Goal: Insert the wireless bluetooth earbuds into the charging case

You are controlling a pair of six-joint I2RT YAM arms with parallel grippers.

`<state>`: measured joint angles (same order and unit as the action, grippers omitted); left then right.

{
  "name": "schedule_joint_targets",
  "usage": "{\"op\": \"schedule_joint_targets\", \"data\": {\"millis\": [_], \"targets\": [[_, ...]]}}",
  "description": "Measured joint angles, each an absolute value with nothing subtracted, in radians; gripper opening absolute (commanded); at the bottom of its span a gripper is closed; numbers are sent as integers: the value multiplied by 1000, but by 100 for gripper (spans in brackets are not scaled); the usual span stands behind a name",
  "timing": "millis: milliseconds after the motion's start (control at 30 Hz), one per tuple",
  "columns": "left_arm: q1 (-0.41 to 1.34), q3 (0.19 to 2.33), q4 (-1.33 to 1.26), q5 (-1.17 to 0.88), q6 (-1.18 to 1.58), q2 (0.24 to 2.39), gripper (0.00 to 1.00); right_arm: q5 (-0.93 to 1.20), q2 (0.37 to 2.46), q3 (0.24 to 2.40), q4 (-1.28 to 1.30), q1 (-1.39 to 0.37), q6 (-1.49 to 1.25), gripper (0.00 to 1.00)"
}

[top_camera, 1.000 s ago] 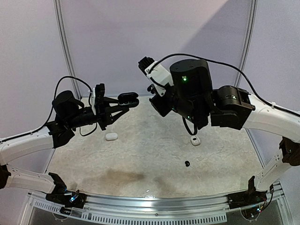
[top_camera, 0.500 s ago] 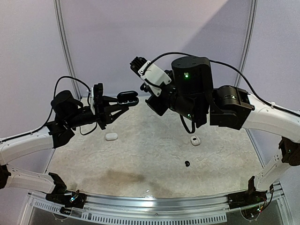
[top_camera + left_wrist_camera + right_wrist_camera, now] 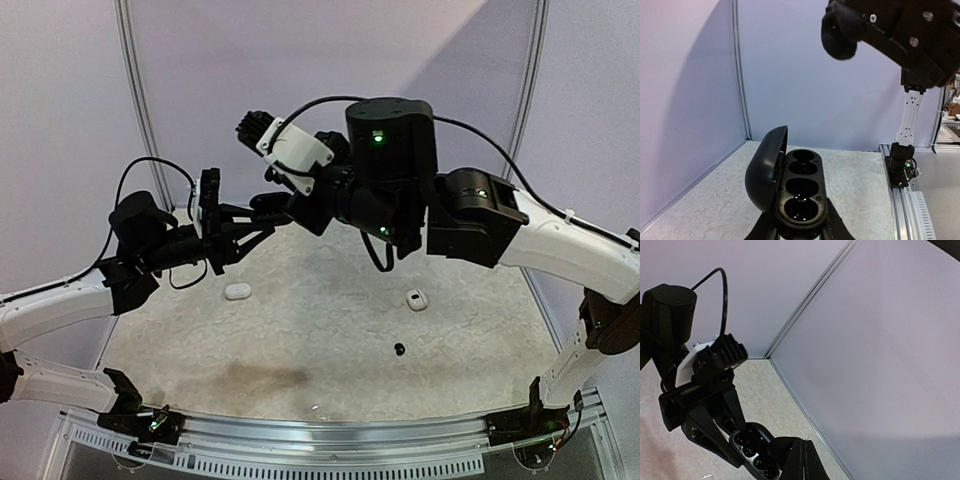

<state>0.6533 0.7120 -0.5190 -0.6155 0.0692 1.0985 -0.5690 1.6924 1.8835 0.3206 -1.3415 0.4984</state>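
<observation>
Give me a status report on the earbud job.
Left gripper shut on open black case, held aloft. Right gripper shut, close by the case. One black earbud loose on table. No obstruction seen.

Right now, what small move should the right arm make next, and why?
Probably ease the right gripper down and line its shut tips up over a socket of the open black charging case. The left gripper holds the case up with its lid open, and the tips hover near it. Whether they pinch an earbud I cannot tell.
</observation>
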Motion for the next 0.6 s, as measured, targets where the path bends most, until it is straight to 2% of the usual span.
{"op": "schedule_joint_targets", "data": {"millis": [267, 600], "targets": [[653, 733, -485, -607, 121, 1098, 0, -556, 1817, 1927, 359, -1355, 632, 0], [653, 734, -471, -591, 132, 1090, 0, -589, 1856, 1970, 367, -1355, 705, 0]]}}
